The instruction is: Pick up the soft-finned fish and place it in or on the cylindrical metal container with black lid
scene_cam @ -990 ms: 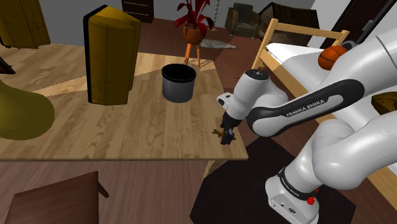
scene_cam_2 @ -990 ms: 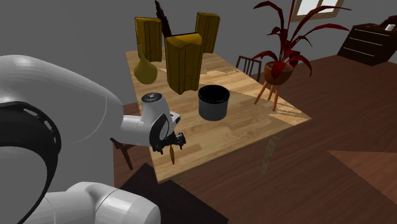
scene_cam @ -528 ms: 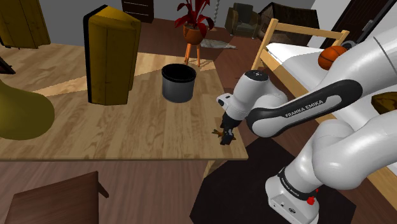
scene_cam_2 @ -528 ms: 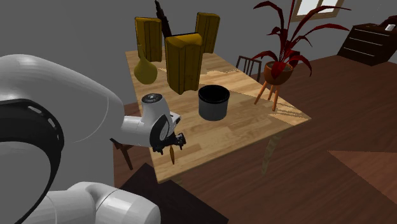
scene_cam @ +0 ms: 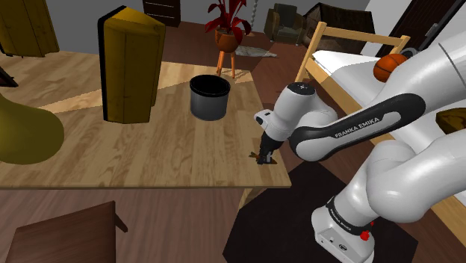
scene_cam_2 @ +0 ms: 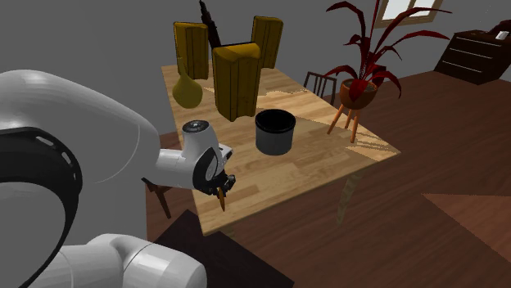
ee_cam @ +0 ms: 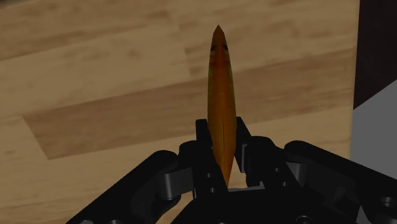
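Gripper [scene_cam: 264,156] sits low over the wooden table [scene_cam: 149,153], at the corner nearest the stand, pointing down. Fingers [ee_cam: 202,147] are clamped on the fish [ee_cam: 221,95]. In the wrist view one finger presses each flat side. The fish is seen edge-on: a thin orange-brown body with darker marks near the tip, sticking out past the fingertips over the wood grain. The table edge is just beside it.

Shoulder view: the fish [scene_cam: 258,156] is a small brownish bit at the fingertips, just inside the table edge. Second exterior view: gripper [scene_cam_2: 222,186], with the orange end of the fish [scene_cam_2: 223,199] poking out below it toward the tabletop. Can't tell whether the fish touches the wood or is clear of it.

Container [scene_cam: 209,97] is a dark grey cylinder with a black rim and an open top. It stands upright on the same table, well apart from the gripper and farther from the stand. In the second exterior view the container [scene_cam_2: 275,132] is up and to the right of the gripper.

Other items:
- A tall mustard-yellow block [scene_cam: 131,63] stands near the container, on the shoulder view's left.
- A rounded yellow vase [scene_cam: 22,134] is at the table's far left in that view.
- A red-leaved plant [scene_cam: 228,30] stands on the floor past the table.
- A wooden-framed bed [scene_cam: 336,56] has an orange ball [scene_cam: 388,66] on it.
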`<action>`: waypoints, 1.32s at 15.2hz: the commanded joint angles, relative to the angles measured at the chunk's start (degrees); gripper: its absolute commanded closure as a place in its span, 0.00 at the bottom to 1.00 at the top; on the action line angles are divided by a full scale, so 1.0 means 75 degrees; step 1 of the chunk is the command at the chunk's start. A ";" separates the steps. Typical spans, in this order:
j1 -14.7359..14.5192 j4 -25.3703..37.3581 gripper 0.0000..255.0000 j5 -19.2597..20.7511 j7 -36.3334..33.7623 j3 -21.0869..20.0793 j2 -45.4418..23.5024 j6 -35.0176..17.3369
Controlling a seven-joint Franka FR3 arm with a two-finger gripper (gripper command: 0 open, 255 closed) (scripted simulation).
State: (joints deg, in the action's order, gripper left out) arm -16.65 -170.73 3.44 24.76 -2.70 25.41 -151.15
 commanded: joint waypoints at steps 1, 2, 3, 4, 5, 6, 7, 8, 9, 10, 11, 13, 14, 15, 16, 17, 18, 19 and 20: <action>0.0000 -0.0001 1.00 0.0000 0.0000 0.0000 0.0000 0.0000; 0.0000 0.0000 1.00 0.0000 -0.0001 0.0000 -0.0002 -0.0001; -0.0017 0.0028 1.00 -0.0019 0.0017 0.0011 0.0140 0.0169; -0.0032 0.0060 1.00 -0.0035 0.0034 0.0022 0.0277 0.0338; -0.0046 0.0094 1.00 -0.0050 0.0049 0.0032 0.0411 0.0505; -0.0058 0.0130 1.00 -0.0064 0.0064 0.0041 0.0540 0.0671; -0.0069 0.0170 1.00 -0.0076 0.0077 0.0049 0.0664 0.0835; -0.0080 0.0211 1.00 -0.0088 0.0090 0.0057 0.0785 0.0996; -0.0089 0.0255 1.00 -0.0098 0.0102 0.0064 0.0901 0.1156; -0.0097 0.0302 1.00 -0.0108 0.0113 0.0070 0.1012 0.1315; -0.0105 0.0350 1.00 -0.0116 0.0124 0.0076 0.1120 0.1471; -0.0118 0.0454 1.00 -0.0132 0.0144 0.0087 0.1322 0.1777; -0.0124 0.0510 1.00 -0.0139 0.0153 0.0092 0.1417 0.1927; -0.0129 0.0567 1.00 -0.0145 0.0162 0.0096 0.1507 0.2075; -0.0134 0.0627 1.00 -0.0151 0.0171 0.0100 0.1594 0.2221; -0.0138 0.0688 1.00 -0.0156 0.0179 0.0104 0.1677 0.2365; -0.0142 0.0751 1.00 -0.0161 0.0187 0.0108 0.1755 0.2507; -0.0146 0.0817 1.00 -0.0166 0.0195 0.0111 0.1830 0.2647; -0.0150 0.0884 1.00 -0.0170 0.0202 0.0115 0.1901 0.2785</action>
State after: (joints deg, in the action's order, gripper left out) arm -17.78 -164.61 2.18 26.16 -1.91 38.96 -131.51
